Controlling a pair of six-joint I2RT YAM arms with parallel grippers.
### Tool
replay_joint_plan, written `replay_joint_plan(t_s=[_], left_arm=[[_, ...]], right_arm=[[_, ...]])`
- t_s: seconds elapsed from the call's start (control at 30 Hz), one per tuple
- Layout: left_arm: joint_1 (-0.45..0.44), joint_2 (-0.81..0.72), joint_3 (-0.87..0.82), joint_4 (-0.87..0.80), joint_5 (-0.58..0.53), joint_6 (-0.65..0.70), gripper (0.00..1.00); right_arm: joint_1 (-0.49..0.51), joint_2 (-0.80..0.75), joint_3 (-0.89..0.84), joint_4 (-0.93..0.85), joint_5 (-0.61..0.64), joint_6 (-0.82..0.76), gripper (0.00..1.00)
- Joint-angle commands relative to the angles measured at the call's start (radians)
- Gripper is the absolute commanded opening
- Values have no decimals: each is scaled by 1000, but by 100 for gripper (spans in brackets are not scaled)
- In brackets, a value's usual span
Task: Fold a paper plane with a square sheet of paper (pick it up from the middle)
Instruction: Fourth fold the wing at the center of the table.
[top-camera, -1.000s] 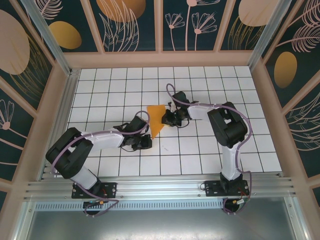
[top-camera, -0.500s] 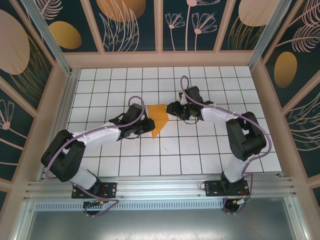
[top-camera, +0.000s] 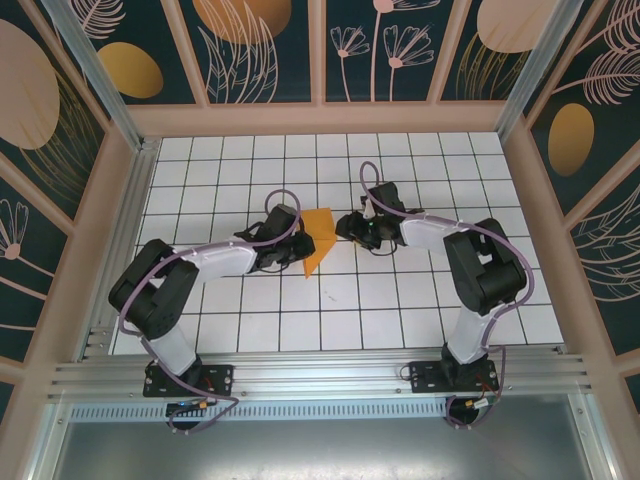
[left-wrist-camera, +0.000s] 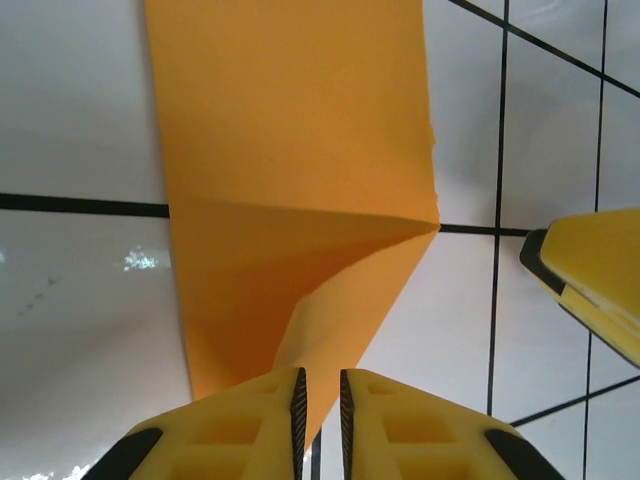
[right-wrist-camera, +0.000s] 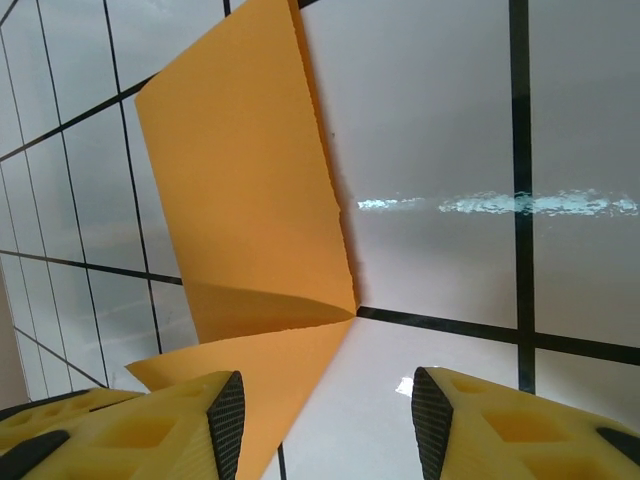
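Note:
The orange sheet of paper (top-camera: 318, 238) lies folded on the white tiles, a wide flap at the top and a narrow point toward the near side. In the left wrist view the paper (left-wrist-camera: 290, 150) shows a crease, and its point runs under my left gripper (left-wrist-camera: 320, 400), whose pads stand a narrow slit apart with floor visible between them. My left gripper (top-camera: 297, 250) sits at the paper's left edge. My right gripper (top-camera: 346, 226) is just right of it. It (right-wrist-camera: 328, 410) is open wide, one finger over the lower flap of the paper (right-wrist-camera: 240, 200).
Wooden walls (top-camera: 320, 118) fence in the tiled floor (top-camera: 420, 300). One finger (left-wrist-camera: 590, 290) of the right gripper shows at the right edge of the left wrist view, close to the paper's corner.
My right gripper has opened and let go of the paper. My left gripper has moved up from the near side to the paper's left edge, opened a little and narrowed again.

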Motion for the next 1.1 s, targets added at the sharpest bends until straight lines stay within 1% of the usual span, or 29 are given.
replay_joint_plan(t_s=[0.0,0.13,0.23,0.5,0.67,1.07], left_arm=[[13,46,25,25,-34,-14,18],[14,71,27,7,-48,-17,16],[18,83,27,-22,-59,-19,14],[23,111,21,-54,-55,-27,10],[23,127,27,-74,-54,-28,9],[25,140,30,-89,-40,-21,9]], right_arm=[[0,22,5,27,-17,10,51],[0,25,5,42,-41,-1,50],[3,32,7,47,-71,-18,47],[18,89,48,25,-110,-38,39],[28,116,65,33,-133,-36,32],[29,161,99,43,-142,-19,27]])
